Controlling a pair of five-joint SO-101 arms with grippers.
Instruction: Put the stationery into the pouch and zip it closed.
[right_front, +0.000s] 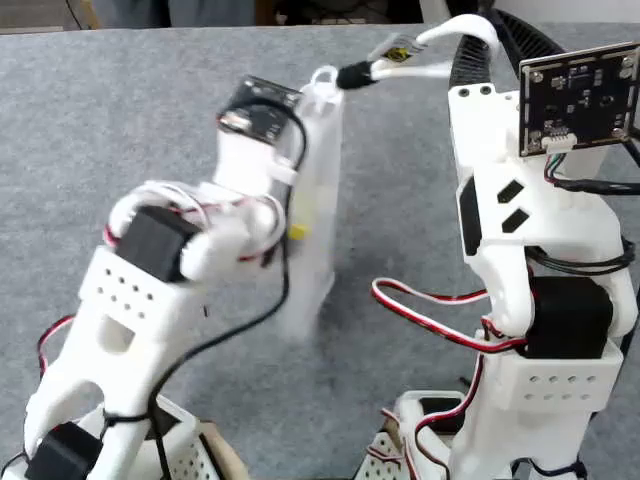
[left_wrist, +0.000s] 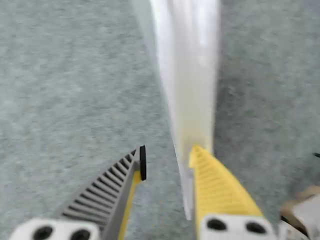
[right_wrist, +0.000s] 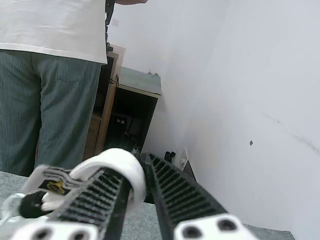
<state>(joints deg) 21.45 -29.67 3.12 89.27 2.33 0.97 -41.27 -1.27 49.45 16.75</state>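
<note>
Grey felt covers the table (right_front: 110, 100), with much free surface on the left arm's side of the pouch (right_front: 320, 190). This translucent white pouch is up on its narrow edge. Its long axis runs from the near middle of the table toward the far edge, leaning a little. At its far end a white strap (right_front: 420, 70) leads to the right gripper (right_wrist: 143, 167), whose black jaws are closed on the strap's loop. The left gripper (left_wrist: 169, 156) is over the pouch with jaws apart. The pouch's edge lies between them, against the yellow finger (left_wrist: 215, 190), not clamped. The table's far edge is just behind the pouch's far end.
</note>
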